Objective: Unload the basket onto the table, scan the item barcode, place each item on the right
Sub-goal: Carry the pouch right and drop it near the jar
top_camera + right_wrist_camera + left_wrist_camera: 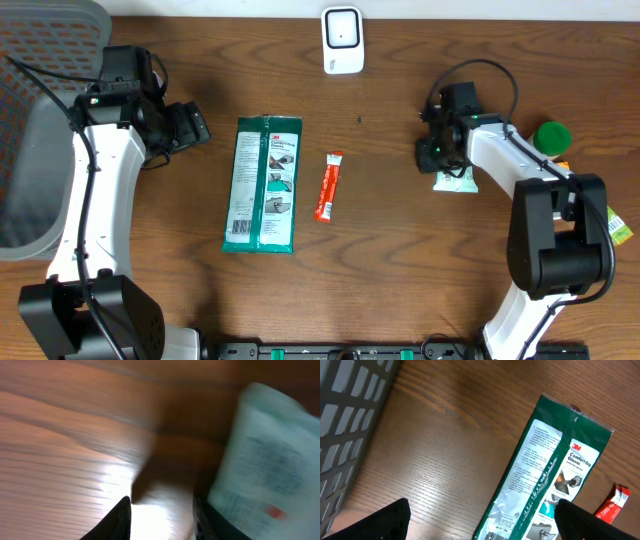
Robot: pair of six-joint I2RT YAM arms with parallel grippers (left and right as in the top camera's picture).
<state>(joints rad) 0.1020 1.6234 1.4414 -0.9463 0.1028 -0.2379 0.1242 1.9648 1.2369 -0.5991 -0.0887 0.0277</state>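
Observation:
A white barcode scanner (342, 40) stands at the table's far edge. A green 3M glove pack (262, 183) lies left of centre, with a small red sachet (328, 186) beside it. My left gripper (195, 125) hovers open up-left of the pack; its wrist view shows the glove pack (545, 475) and the sachet (612, 505) between and beyond wide-set fingers (385, 520). My right gripper (430, 155) is low over the table beside a pale green-and-white packet (456, 181). In the blurred right wrist view the jaws (161, 505) are narrowed with bare wood between them; the packet (265, 470) lies outside the right finger (202, 520).
A grey mesh basket (40, 120) sits at the left edge, also seen as basket (345, 415) in the left wrist view. A green-capped bottle (552, 137) and some small packets (615, 225) lie at the far right.

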